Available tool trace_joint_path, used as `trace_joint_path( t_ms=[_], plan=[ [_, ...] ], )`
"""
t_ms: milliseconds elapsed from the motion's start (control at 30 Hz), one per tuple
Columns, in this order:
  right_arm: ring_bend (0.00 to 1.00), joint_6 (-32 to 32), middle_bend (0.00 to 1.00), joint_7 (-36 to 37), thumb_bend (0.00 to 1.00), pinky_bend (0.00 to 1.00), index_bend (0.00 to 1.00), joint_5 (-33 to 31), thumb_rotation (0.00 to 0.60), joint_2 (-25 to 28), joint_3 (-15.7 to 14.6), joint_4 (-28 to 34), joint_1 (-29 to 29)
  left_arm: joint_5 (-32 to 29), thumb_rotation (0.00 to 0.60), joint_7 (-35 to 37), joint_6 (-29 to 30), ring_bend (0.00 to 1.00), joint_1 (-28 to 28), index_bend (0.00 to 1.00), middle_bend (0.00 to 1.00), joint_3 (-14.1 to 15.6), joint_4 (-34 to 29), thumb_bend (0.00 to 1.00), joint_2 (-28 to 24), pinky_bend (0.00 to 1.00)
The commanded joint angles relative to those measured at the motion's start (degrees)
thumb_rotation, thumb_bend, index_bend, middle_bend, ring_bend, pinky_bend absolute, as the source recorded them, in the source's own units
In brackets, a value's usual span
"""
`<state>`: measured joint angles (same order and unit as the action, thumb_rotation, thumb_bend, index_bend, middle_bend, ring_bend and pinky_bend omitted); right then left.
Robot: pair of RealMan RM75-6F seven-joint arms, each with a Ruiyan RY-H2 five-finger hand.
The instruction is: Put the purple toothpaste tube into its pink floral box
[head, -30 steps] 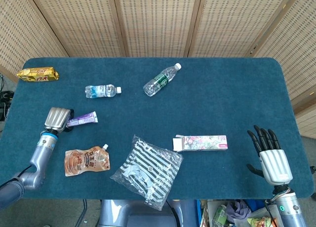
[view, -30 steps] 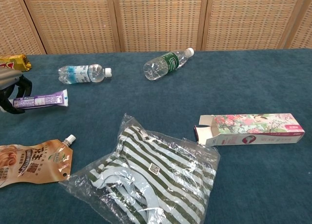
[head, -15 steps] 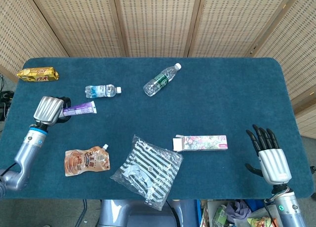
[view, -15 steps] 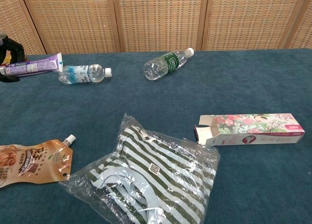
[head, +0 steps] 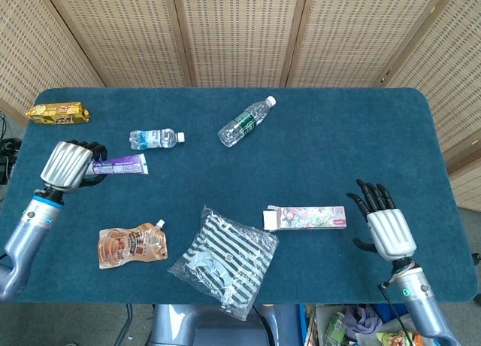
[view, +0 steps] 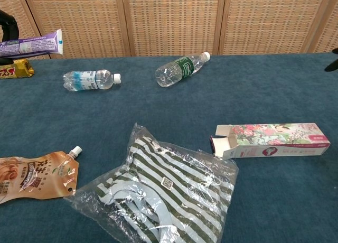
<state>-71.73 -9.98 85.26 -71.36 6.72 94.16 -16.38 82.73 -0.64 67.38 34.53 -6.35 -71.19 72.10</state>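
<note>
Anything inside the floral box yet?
Not that shows. The box lies with its left flap open, a dark opening; deeper inside is hidden. The tube is in the left robot hand.

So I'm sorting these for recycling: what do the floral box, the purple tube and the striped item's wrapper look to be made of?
The floral box looks like thin printed cardboard: sharp folded edges, open end flaps. The purple tube, held by the left hand, seems soft plastic or laminate with a flat crimped end, smooth finish. The wrapper appears to be clear plastic film: wrinkled, glossy, stripes showing through.
</note>
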Motion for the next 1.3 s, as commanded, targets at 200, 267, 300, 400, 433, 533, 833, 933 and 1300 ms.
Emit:
trace_joint_path(
  t_ms=[200,267,300,400,433,533,833,933,1300],
  plan=[
    [0.00,11.02,0.00,-5.61,0.03,0.00,0.17,-9.73,0.600,-3.91,2.44,0.25,-7.04,0.07,0.600,-0.36,-0.71,0.62,-0.02,0.82,0.69,-0.01,-0.46,0.27,-0.54,0.61],
    [0.00,12.18,0.00,-6.46,0.03,0.00,0.17,-10.98,0.600,-4.88,2.59,0.33,-7.90,0.02,0.600,-0.11,-0.81,0.62,-0.02,0.82,0.69,-0.07,-0.51,0.27,-0.56,0.61],
    [0.00,12.70,0.00,-6.95,0.03,0.00,0.17,-11.56,0.600,-5.42,2.65,0.31,-8.34,0.02,0.600,0.00,-0.88,0.62,-0.01,0.82,0.69,-0.08,-0.51,0.27,-0.59,0.61],
    [0.00,14.05,0.00,-8.72,0.03,0.00,0.18,-13.46,0.600,-7.33,2.90,0.09,-9.76,0.15,0.600,0.10,-1.19,0.62,0.03,0.82,0.69,0.03,-0.48,0.27,-0.61,0.61],
    [0.00,14.39,0.00,-9.31,0.03,0.00,0.18,-14.27,0.600,-8.01,3.01,0.00,-10.21,0.21,0.600,0.11,-1.25,0.62,0.04,0.82,0.69,0.06,-0.47,0.27,-0.59,0.61],
    [0.00,15.16,0.00,-10.99,0.03,0.00,0.18,-16.53,0.600,-9.68,3.20,-0.20,-11.37,0.42,0.600,0.08,-1.38,0.62,0.03,0.82,0.69,0.20,-0.30,0.27,-0.44,0.61],
    [0.00,17.25,0.00,-14.05,0.03,0.00,0.18,-22.69,0.600,-13.68,3.56,-3.53,-14.66,1.49,0.600,0.15,-1.06,0.62,-0.23,0.82,0.69,0.72,0.29,0.27,-0.17,0.61],
    [0.00,17.55,0.00,-13.87,0.03,0.00,0.18,-23.95,0.600,-14.23,3.32,-4.66,-15.00,1.93,0.600,0.42,-0.58,0.62,-0.43,0.82,0.69,0.84,0.48,0.27,-0.39,0.61],
    [0.10,16.00,0.29,-8.85,0.03,0.17,0.42,-24.31,0.600,-17.60,2.66,-11.63,-14.28,2.87,0.600,0.43,0.29,0.62,-0.56,0.82,0.69,0.75,-0.46,0.27,-0.98,0.61]
  ],
)
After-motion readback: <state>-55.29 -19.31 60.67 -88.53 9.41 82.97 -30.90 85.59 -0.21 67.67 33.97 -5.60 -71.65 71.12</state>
